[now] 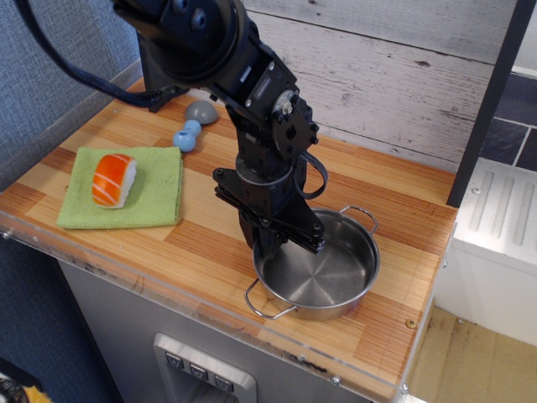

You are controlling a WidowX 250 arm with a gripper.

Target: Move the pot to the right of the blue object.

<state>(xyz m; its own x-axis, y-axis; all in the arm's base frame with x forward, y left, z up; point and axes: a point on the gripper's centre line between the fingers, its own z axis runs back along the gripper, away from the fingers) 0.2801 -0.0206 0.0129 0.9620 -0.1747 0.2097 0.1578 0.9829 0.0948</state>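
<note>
The shiny steel pot [323,273] with two wire loop handles stands on the wooden counter at the front right. My gripper [270,246] points down at the pot's left rim, its fingers straddling the rim, one inside the pot and one outside, closed on it. The small light-blue two-lobed piece [187,134] lies at the back left of the counter, well away from the pot and behind the green cloth.
An orange-and-white sushi piece [113,179] sits on a green cloth [155,197] at the left. A grey rounded object [201,111] lies just behind the blue piece. A dark post [158,84] stands at the back left. The counter's front edge [210,315] runs near the pot.
</note>
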